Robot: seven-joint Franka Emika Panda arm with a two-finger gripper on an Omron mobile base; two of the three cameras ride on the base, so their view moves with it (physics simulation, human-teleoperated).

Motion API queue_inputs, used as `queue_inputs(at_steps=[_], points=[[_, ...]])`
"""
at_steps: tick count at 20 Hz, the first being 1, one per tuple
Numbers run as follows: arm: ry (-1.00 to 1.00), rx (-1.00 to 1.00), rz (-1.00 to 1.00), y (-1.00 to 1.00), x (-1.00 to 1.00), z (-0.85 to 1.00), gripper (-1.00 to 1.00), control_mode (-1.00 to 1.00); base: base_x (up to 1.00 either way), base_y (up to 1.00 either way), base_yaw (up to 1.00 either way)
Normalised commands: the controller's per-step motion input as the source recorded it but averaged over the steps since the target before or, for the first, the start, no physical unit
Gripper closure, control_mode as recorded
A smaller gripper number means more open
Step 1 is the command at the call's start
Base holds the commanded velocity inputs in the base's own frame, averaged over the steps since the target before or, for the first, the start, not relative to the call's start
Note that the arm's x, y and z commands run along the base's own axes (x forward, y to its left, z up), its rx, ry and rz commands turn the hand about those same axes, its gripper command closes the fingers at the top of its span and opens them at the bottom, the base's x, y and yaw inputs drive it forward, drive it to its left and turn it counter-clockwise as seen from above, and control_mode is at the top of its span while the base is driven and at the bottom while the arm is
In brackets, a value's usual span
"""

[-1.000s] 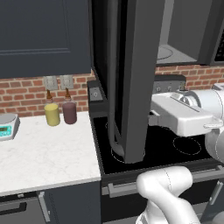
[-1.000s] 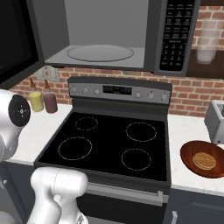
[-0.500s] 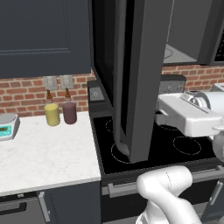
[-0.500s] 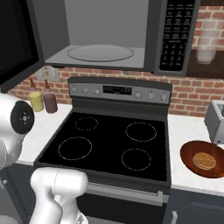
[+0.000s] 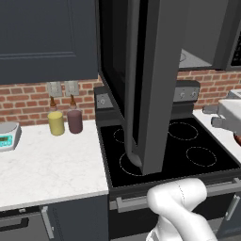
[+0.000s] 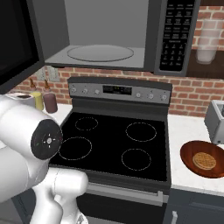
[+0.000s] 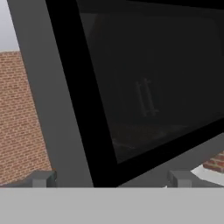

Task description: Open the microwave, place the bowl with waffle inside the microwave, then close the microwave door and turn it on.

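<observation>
The microwave (image 6: 109, 39) hangs above the stove with its pale interior and round turntable plate (image 6: 99, 53) exposed. The microwave door (image 5: 143, 89) stands swung wide out to the left, edge-on in the left base view, and shows as black glass (image 6: 15, 39) in the right base view. In the hand view its black glass (image 7: 148, 87) looms close ahead of my gripper (image 7: 110, 180), which is open and holds nothing. My white hand (image 5: 226, 115) hovers right of the door, over the stove's right edge. The dark reddish-brown bowl (image 6: 203, 160) with a waffle sits on the counter right of the stove.
The black-topped stove (image 6: 113, 144) lies below the microwave. A yellow bottle (image 5: 56, 123) and a purple bottle (image 5: 75, 121) stand against the brick wall on the left counter, with a scale (image 5: 7, 135) further left. A metal toaster (image 6: 216, 121) stands behind the bowl.
My hand has drawn back to the right, away from the open door, and the arm's elbow has swung lower and rightward. The door has swung a little to the right in the left base view, and the bowl has stayed put.
</observation>
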Motion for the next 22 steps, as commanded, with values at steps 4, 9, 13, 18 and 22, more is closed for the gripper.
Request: queue_inputs(at_steps=[4, 9, 13, 18, 22], points=[[0.00, -0.03, -0.13, -0.92, -0.06, 0.00, -1.00, -1.00, 0.00, 0.00, 0.00], [0.00, -0.20, -0.21, -0.75, 0.00, -0.03, -1.00, -1.00, 0.00, 0.00, 0.00], [0.06, -0.32, -0.23, -0.74, 0.05, -0.03, -1.00, -1.00, 0.00, 0.00, 0.00], [0.06, -0.32, -0.20, -0.79, 0.07, -0.04, -1.00, -1.00, 0.00, 0.00, 0.00], [0.07, -0.36, -0.21, -0.85, 0.14, -0.08, -1.00, -1.00, 0.00, 0.00, 0.00]])
